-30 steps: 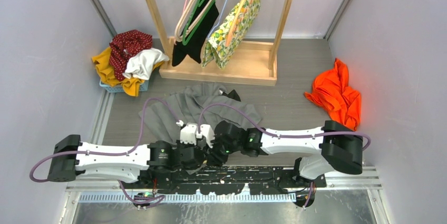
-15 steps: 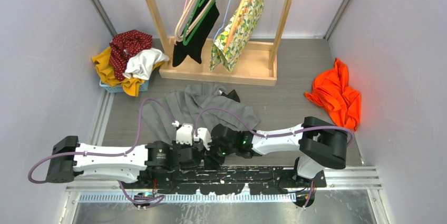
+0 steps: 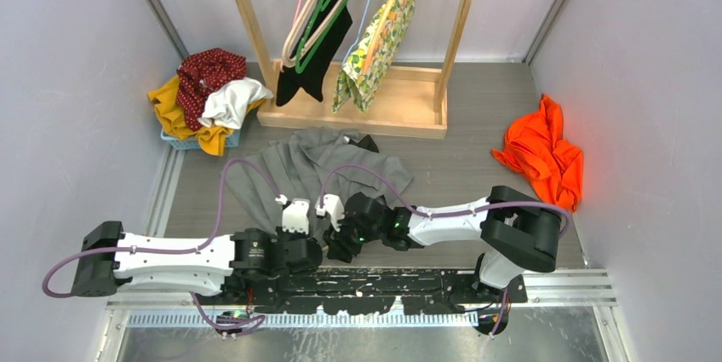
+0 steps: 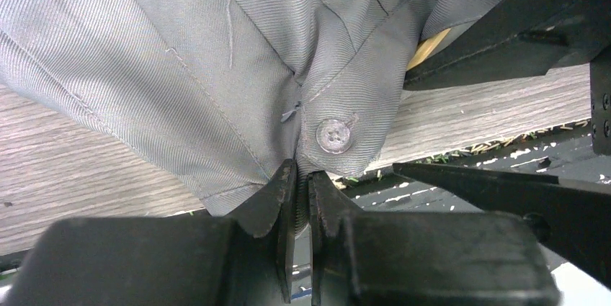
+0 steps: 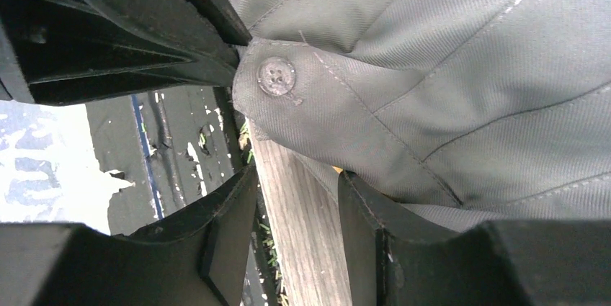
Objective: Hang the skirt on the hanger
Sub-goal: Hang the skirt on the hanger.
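Observation:
The grey skirt (image 3: 315, 166) lies crumpled on the table in front of the rack. My left gripper (image 3: 313, 249) is shut on its waistband edge, just below the button (image 4: 335, 135), as the left wrist view (image 4: 302, 173) shows. My right gripper (image 3: 342, 238) is open right beside it. Its fingers straddle bare table, and the right one touches the waistband fold (image 5: 468, 68) near the button (image 5: 277, 75). A small yellow sliver (image 4: 429, 45) peeks from under the skirt. Several hangers (image 3: 328, 4) hang on the rack.
The wooden rack base (image 3: 409, 115) stands behind the skirt, with a black garment (image 3: 319, 51) and a floral one (image 3: 375, 47) on hangers. A basket of clothes (image 3: 209, 98) is at back left. An orange cloth (image 3: 545, 158) is at right. A black perforated plate (image 3: 400, 281) runs along the near edge.
The left gripper has hardly moved, the right one has shifted slightly back, and the skirt has bunched a little. The right arm's elbow has swung left. The floral garment sways on the rack.

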You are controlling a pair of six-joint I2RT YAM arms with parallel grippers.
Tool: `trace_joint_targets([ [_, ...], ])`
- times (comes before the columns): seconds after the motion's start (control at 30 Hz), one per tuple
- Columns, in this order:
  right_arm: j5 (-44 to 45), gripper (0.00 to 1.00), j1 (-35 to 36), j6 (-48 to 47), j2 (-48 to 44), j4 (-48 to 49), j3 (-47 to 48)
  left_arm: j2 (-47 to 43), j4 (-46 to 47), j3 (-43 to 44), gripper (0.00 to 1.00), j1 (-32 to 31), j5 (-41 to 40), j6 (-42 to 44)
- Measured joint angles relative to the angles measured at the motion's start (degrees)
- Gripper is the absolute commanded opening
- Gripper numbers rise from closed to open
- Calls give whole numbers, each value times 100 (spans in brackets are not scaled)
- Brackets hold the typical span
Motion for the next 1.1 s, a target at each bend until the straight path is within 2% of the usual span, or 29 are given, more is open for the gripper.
trace_joint_targets([
  [0.53, -369, 52, -190, -33, 11, 107, 146, -243, 11, -103, 10, 0, -4, -98],
  [0.77, -516, 52, -339, -153, 457, 35, 535, -396, -22, -116, 10, 0, -22, -101],
  [1.1, -608, 51, -374, -116, 643, -48, 393, -498, -46, -153, 10, -9, -22, -103],
])
